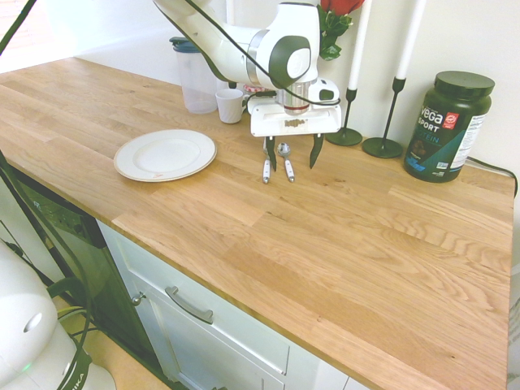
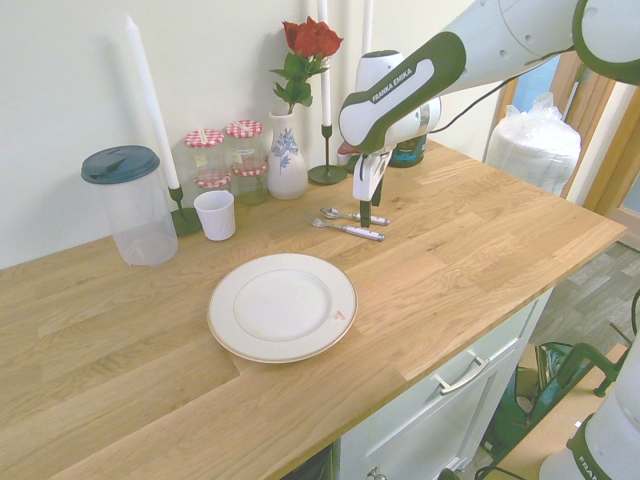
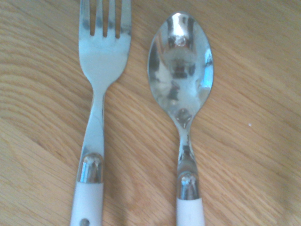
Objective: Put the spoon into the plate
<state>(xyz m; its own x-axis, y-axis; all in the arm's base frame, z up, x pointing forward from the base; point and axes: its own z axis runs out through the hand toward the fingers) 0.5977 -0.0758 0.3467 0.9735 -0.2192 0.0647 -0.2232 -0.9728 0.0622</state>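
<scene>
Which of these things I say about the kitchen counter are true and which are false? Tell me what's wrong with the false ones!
1. The spoon is already on the plate. False: it lies on the wooden countertop.
2. The fork lies beside the spoon. True.
3. The claw is open. True.
4. The roses are yellow. False: they are red.
5. The spoon has a white handle. True.

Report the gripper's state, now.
Gripper: open, holding nothing, above the spoon and fork on the wooden countertop.
</scene>
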